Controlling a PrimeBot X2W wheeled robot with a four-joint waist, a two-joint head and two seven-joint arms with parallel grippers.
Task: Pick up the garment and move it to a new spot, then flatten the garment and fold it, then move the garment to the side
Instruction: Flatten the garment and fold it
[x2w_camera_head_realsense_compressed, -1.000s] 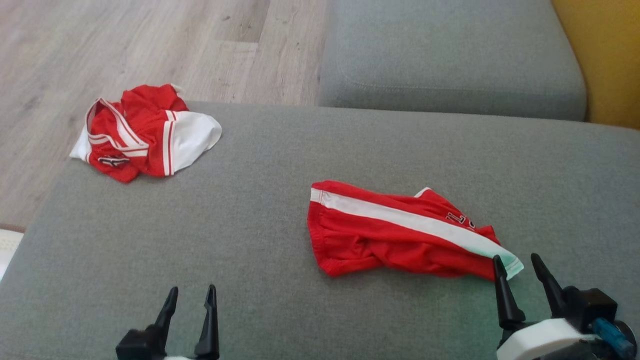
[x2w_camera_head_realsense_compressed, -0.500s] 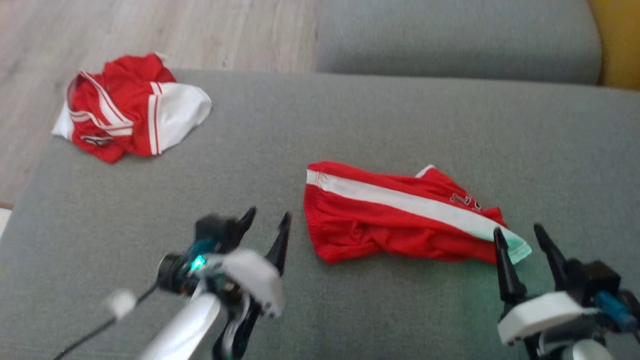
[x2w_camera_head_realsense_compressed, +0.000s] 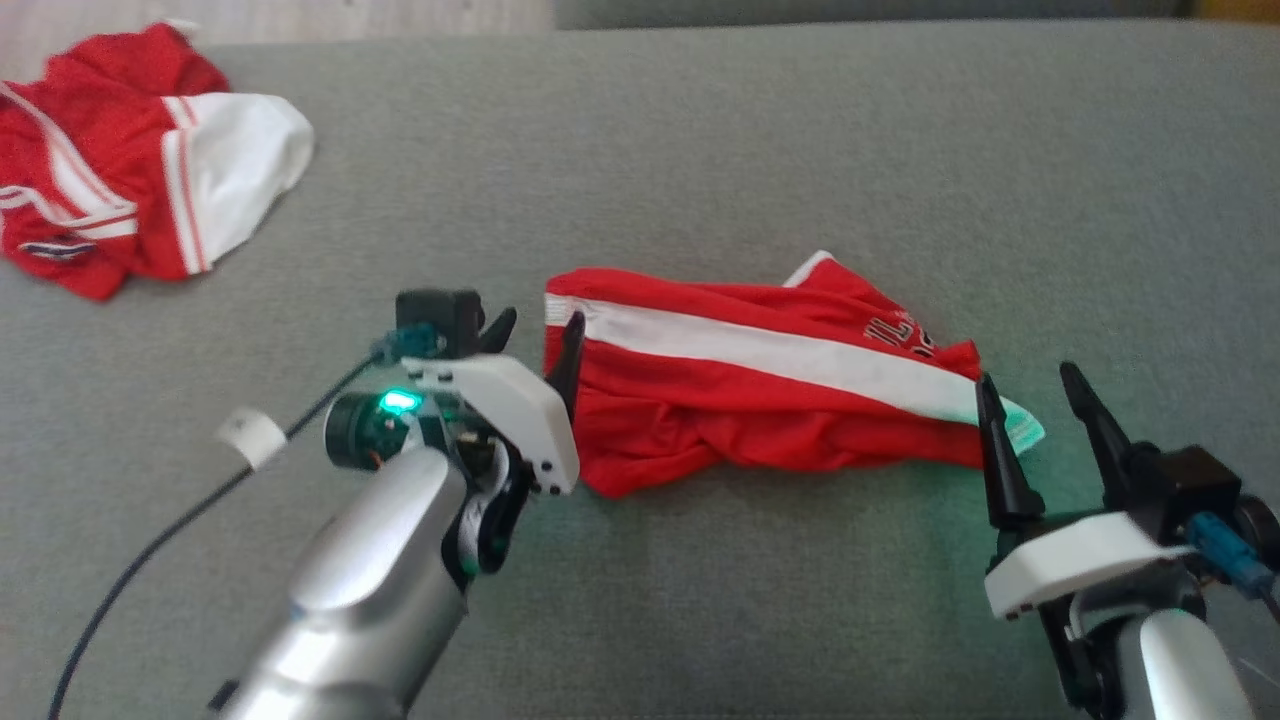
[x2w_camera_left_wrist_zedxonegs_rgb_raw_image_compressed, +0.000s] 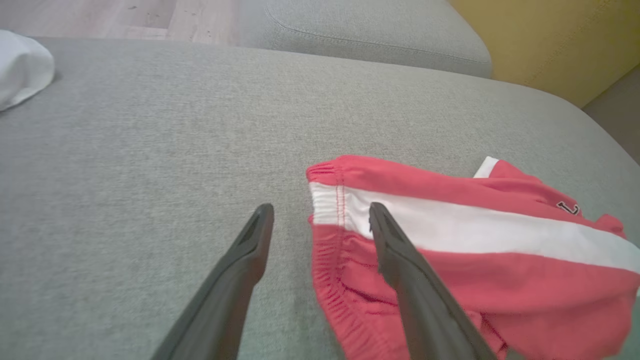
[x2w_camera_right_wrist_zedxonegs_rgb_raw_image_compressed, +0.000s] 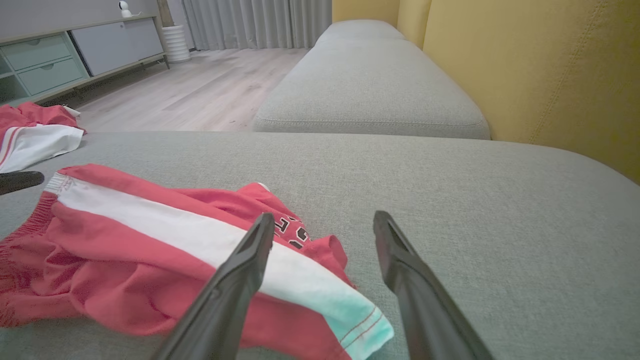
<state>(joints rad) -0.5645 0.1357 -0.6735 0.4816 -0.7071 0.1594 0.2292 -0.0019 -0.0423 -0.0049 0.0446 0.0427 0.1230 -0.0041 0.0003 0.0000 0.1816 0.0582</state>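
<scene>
1. Grey fabric of the sofa cushion (x2w_camera_head_realsense_compressed: 760, 150) carries everything in the head view. The red shorts (x2w_camera_head_realsense_compressed: 700, 400), with a white stripe, lie crumpled near its middle. The left gripper (x2w_camera_head_realsense_compressed: 542, 320) stands at their waistband end, fingers spread and holding nothing. The right gripper (x2w_camera_head_realsense_compressed: 1027, 376) stands at the pale hem end, also spread and empty. A second garment (x2w_camera_head_realsense_compressed: 120, 190), red and white, lies well apart at the upper left. A dark cable (x2w_camera_head_realsense_compressed: 150, 540) with a white tag (x2w_camera_head_realsense_compressed: 250, 437) runs from the left arm over the cushion.
2. Left wrist view: one finger is over the waistband edge of the shorts, the other over bare cushion just beside it. Whether the first touches the cloth I cannot tell. Behind are another cushion (x2w_camera_left_wrist_zedxonegs_rgb_raw_image_compressed: 360, 30), a yellow backrest (x2w_camera_left_wrist_zedxonegs_rgb_raw_image_compressed: 550, 45) and a wooden floor (x2w_camera_left_wrist_zedxonegs_rgb_raw_image_compressed: 100, 15).
3. Right wrist view: one finger hides part of the stripe near the hem, the other is over bare cushion. A dark fingertip of the left gripper shows at the waistband. A cabinet (x2w_camera_right_wrist_zedxonegs_rgb_raw_image_compressed: 50, 60) and curtains (x2w_camera_right_wrist_zedxonegs_rgb_raw_image_compressed: 260, 22) stand far behind.
</scene>
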